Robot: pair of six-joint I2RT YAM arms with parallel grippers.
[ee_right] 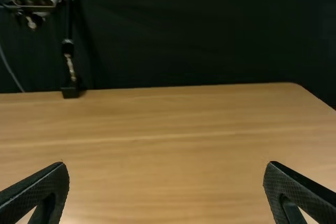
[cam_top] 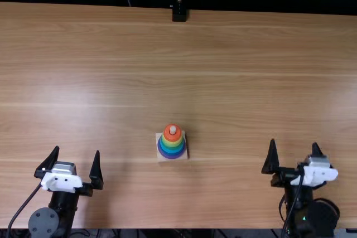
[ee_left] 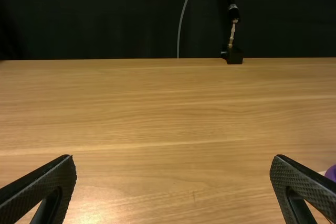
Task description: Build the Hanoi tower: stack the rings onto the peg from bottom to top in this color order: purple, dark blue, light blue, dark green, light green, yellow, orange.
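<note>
Leave the seemingly complete Hanoi tower (cam_top: 172,145) untouched; park left pincer (cam_top: 77,150) and right pincer (cam_top: 294,142), both spread wide, well apart from the tower.

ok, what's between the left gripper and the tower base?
Just bare table between the left gripper and the tower base, seen in the top view.
</note>
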